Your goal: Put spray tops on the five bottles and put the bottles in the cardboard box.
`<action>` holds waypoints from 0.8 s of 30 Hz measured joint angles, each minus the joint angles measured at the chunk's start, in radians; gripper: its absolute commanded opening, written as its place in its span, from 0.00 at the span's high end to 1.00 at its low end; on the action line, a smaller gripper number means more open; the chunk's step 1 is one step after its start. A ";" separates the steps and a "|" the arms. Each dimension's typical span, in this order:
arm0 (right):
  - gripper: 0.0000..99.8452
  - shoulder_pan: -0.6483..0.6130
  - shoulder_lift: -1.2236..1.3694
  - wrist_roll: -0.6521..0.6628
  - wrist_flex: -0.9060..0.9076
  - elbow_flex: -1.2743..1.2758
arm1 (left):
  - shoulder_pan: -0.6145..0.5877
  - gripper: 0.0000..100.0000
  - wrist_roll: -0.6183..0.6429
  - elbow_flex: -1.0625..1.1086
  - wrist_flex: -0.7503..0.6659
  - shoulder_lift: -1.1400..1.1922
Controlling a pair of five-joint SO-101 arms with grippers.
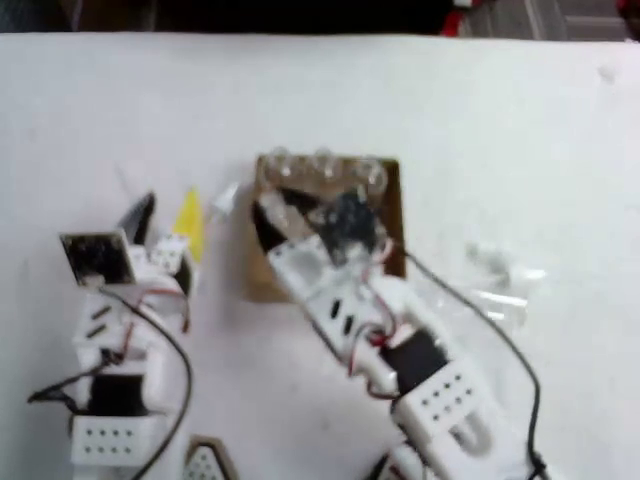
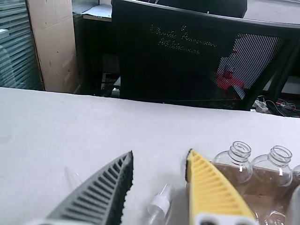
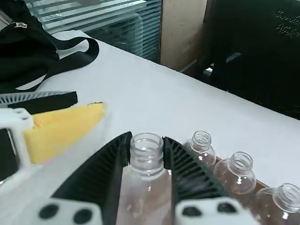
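The bottle point(image 3: 146, 157) sits pinched by the neck in your right gripper point(image 3: 146, 140) over the cardboard box point(image 1: 260, 285), likely being set down into it without a top, while your left gripper point(image 2: 159, 154) hangs open beside a spray top point(image 2: 159, 204) on the table point(image 1: 500, 120).

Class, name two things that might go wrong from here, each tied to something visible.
1. The right gripper pinches an uncapped bottle by its neck close beside the boxed bottles; lowering it may knock them over.
2. The boxed bottles lack tops, while a spray top lies by the open left gripper; capping inside the cardboard box looks awkward.
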 measured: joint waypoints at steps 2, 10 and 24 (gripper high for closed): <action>0.98 0.002 -0.011 0.000 -0.149 0.110 | 0.000 0.82 0.000 0.000 0.000 0.000; 0.98 0.003 -0.015 -0.005 -0.546 0.334 | 0.000 0.82 0.000 0.000 0.000 0.000; 0.98 0.032 0.236 -0.005 -0.825 0.338 | 0.000 0.83 0.000 0.000 0.000 0.000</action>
